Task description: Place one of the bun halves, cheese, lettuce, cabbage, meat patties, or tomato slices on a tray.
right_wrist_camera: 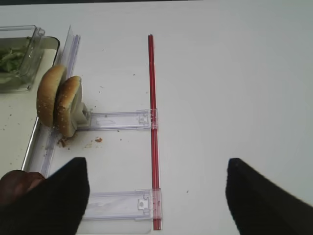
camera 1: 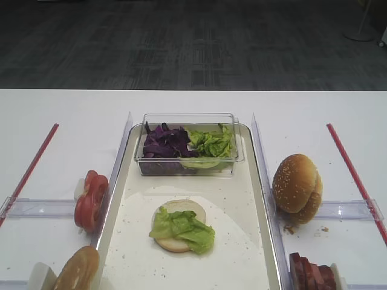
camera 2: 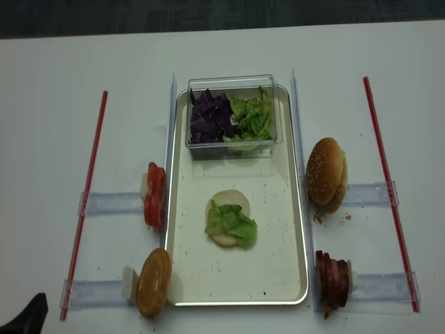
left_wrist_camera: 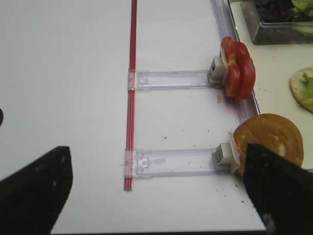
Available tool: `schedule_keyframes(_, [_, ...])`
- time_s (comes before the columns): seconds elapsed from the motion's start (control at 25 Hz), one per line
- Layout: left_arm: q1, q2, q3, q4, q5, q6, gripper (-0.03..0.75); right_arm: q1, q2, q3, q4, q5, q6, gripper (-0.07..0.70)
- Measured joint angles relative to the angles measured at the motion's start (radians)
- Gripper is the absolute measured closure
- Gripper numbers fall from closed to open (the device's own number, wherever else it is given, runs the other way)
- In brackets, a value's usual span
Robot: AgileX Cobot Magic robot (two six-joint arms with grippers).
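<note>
Overhead views: the tray (camera 2: 292, 229) on the white worktop (camera 2: 69, 104) carries one bun half (camera 2: 229, 202) topped with lettuce (camera 2: 233, 224), and a clear tub (camera 2: 233, 82) of cabbage (camera 2: 208, 118). Tomato slices (camera 2: 154, 195) flank its left rim, sesame bun halves (camera 2: 327, 174) and meat patties (camera 2: 332, 278) its right. The wrist views show the right gripper (right_wrist_camera: 156, 196) and left gripper (left_wrist_camera: 156, 191), both jaws wide and empty.

No text, label, brand, number or sign can be read in any view. The clear tub (camera 1: 187, 144), the tray (camera 2: 295, 229) and the white table (camera 1: 66, 121) look unmarked, though fine print may be too small to make out.
</note>
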Motion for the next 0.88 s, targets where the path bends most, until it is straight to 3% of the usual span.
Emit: schedule_keyframes(0.88, [0.000,0.000,0.000,0.000,0.000,0.000,0.062,0.000,-0.043,0.000,-0.004,0.003,0.000,0.039])
